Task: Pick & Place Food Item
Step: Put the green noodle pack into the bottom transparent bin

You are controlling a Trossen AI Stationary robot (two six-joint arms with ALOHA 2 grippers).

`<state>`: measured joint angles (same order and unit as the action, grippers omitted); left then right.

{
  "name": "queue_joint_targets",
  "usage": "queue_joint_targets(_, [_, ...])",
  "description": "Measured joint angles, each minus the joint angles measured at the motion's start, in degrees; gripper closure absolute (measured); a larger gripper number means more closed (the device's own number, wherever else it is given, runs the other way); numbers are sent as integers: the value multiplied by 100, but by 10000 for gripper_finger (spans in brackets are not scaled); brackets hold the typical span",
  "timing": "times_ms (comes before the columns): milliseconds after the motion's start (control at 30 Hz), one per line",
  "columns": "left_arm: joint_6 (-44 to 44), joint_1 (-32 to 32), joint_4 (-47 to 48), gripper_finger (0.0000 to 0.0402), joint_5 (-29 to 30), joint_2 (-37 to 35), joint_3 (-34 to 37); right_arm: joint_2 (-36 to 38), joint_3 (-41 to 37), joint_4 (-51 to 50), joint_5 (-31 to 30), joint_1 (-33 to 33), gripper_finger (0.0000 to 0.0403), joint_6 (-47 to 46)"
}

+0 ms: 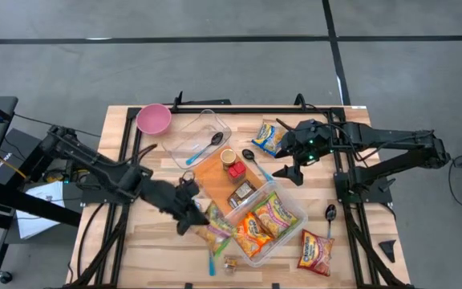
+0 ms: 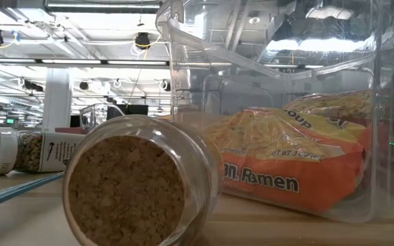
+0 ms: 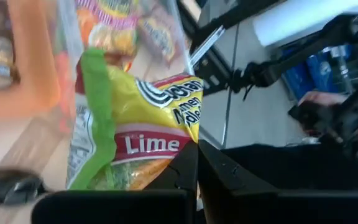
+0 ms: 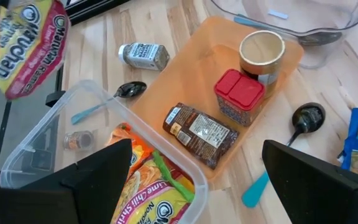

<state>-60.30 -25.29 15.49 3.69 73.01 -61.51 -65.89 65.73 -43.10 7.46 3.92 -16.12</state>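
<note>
From above, the left gripper (image 1: pixel 189 210) is raised near the front-middle of the table (image 1: pixel 127 241), just beside the clear bin (image 1: pixel 289 229) that already holds orange ramen packets (image 1: pixel 263 221). A lime noodle packet (image 1: pixel 217 222) hangs from its tip, above the table. The right gripper (image 1: pixel 291 170) hovers over the spoon (image 1: pixel 257 163) by the orange board (image 1: pixel 211 172), its fingers spread wide and holding nothing.

At table height, a cork-topped jar (image 2: pixel 139 181) lies on its side in front of the bin (image 2: pixel 361 137), with a spice bottle (image 2: pixel 29 150) further off. Neither arm shows here.

The left wrist camera shows the fingers (image 3: pixel 188 171) clenched together with the corner of the lime packet (image 3: pixel 129 130) pinched at their tips — a thin hold on slippery film. That is the main risk: lifted by one corner, the packet may slide out or swing and catch the bin's rim instead of clearing it.

The right wrist camera looks down on the board (image 4: pixel 191 93), a red-lidded tub (image 4: pixel 241 93), a brown bar (image 4: pixel 201 134) and the bin (image 4: pixel 42 149); the lime packet (image 4: pixel 27 43) held by the left gripper shows at the upper left. Should this arm descend as the other one crosses to the bin, the two could collide — they work close together.
</note>
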Motion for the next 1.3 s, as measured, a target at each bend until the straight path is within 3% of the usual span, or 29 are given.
queue_joint_targets(233, [50,588,-496,401,-388,478,-424,1,0,-154,0,165,46,169])
queue_joint_targets(567, [279,864,-919,401,-944,1595,-1112,0,0,-427,3,302,46,554])
queue_joint_targets(967, [106,890,-1817,401,-1139,2666,-1223,130,0,-931,26,274,46,859])
queue_joint_targets(1300, [0,736,-1609,401,-1078,2961,-1220,593,0,-1066,31,258,46,922])
